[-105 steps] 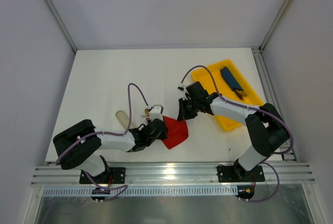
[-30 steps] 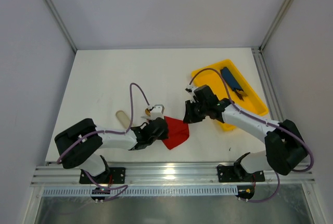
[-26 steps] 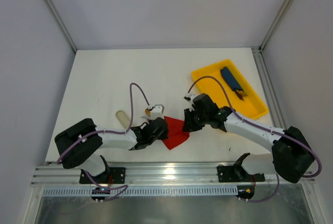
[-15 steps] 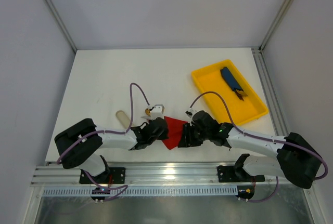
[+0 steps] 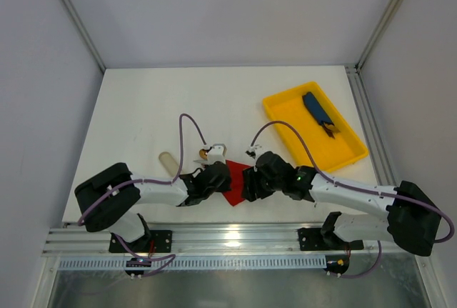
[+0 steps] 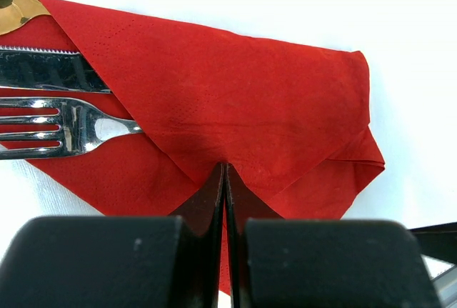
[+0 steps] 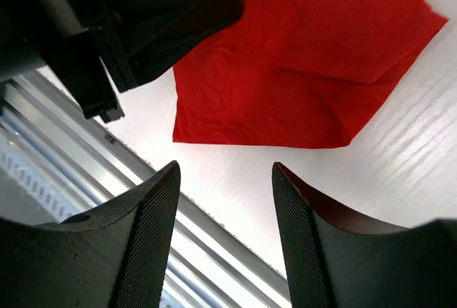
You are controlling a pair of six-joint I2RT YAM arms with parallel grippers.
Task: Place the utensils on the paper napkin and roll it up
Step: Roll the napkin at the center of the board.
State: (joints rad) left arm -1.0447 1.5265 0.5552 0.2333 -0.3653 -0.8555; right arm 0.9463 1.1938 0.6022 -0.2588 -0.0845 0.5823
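Right gripper [image 7: 223, 172] has moved in, jaws apart, napkin [image 7: 307, 43] just ahead; left gripper [image 6: 226, 179] closed at fold; rolling likely next

I ran this from afar in a lab test cell: plain pale panel walls [image 5: 214, 8], a ribbed aluminium mounting rail [image 5: 235, 239] and a flat white tabletop [image 5: 143, 108].

White arm links [image 5: 350, 194], black joints [image 5: 107, 192], purple cables [image 5: 182, 136] (looped), right gripper [image 7: 225, 170] black, finely textured.
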